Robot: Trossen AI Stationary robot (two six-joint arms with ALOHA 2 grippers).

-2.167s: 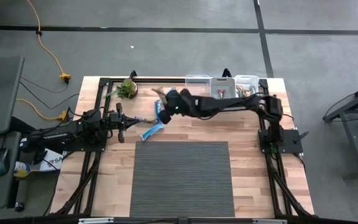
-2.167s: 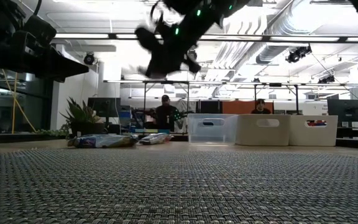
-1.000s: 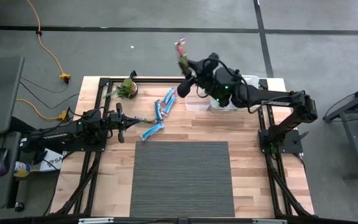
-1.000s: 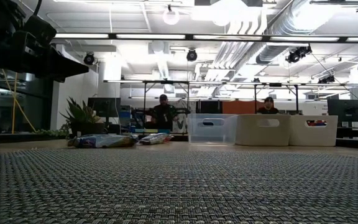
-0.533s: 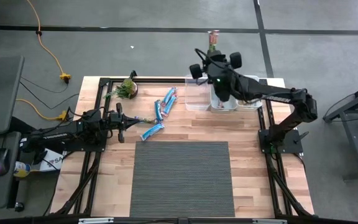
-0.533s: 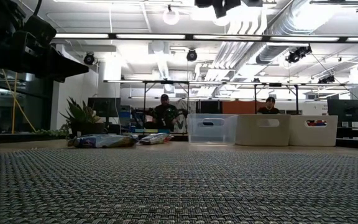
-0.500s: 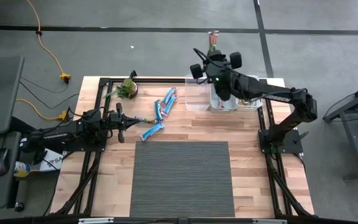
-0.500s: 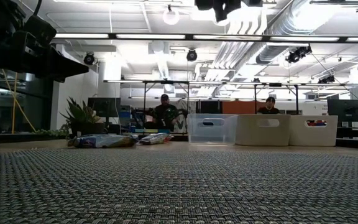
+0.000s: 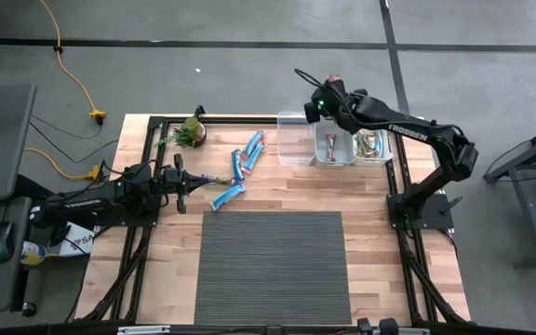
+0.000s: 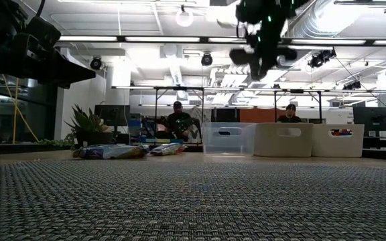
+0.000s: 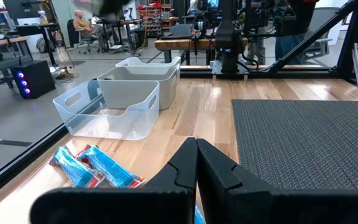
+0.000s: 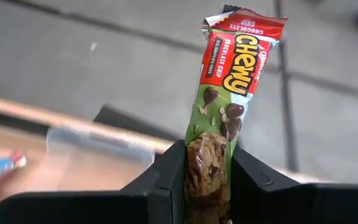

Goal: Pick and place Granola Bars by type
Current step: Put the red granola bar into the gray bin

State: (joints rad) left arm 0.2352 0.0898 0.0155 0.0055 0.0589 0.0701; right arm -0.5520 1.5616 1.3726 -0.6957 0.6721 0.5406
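The held granola bar's (image 12: pixel 219 127) lower end is hidden between the right gripper's (image 12: pixel 207 180) fingers. Print on the blue bars (image 9: pixel 248 154) is too small to read.

Glossy bar wrapper (image 12: pixel 229 106), clear plastic bin (image 11: pixel 114 106), woven matt mat (image 9: pixel 273 265)

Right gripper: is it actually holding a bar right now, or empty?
Holding. The right gripper is shut on a Chewy granola bar, pinched at its lower end between both fingers, wrapper sticking out past them.

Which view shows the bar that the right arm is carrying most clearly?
The right wrist view: the granola bar stands clamped between the right gripper fingers, its red and green wrapper readable. The high view shows only a speck at the gripper tip; the low and left wrist views don't show it clearly.
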